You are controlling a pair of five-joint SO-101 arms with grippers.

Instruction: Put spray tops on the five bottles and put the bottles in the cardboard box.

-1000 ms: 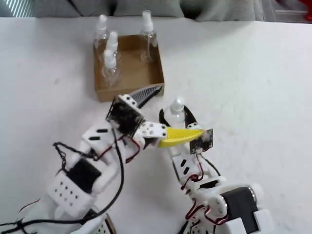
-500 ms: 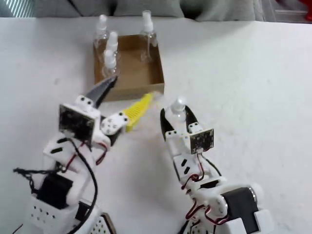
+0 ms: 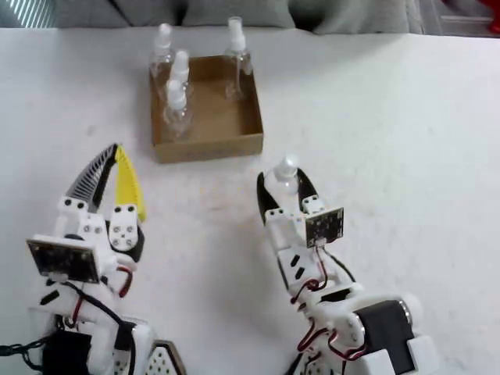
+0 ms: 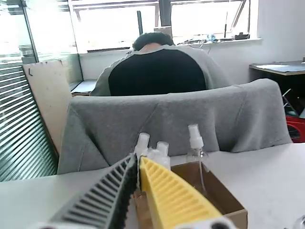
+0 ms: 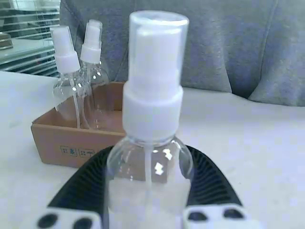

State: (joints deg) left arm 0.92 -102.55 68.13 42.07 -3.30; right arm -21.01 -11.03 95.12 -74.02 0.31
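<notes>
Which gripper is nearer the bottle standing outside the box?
Right. The right gripper is closed around the bottle; the left gripper sits off to the side, near the front corner of the box.

Table (image 3: 391, 117) — cardboard box (image 3: 207, 147) at far middle; four bottles (image 3: 176, 105) along its left and far sides. Fifth bottle (image 3: 285, 168) before the box's near right corner, between the right gripper's (image 3: 283, 187) fingers — left gripper (image 3: 115, 150) well to its left.
</notes>
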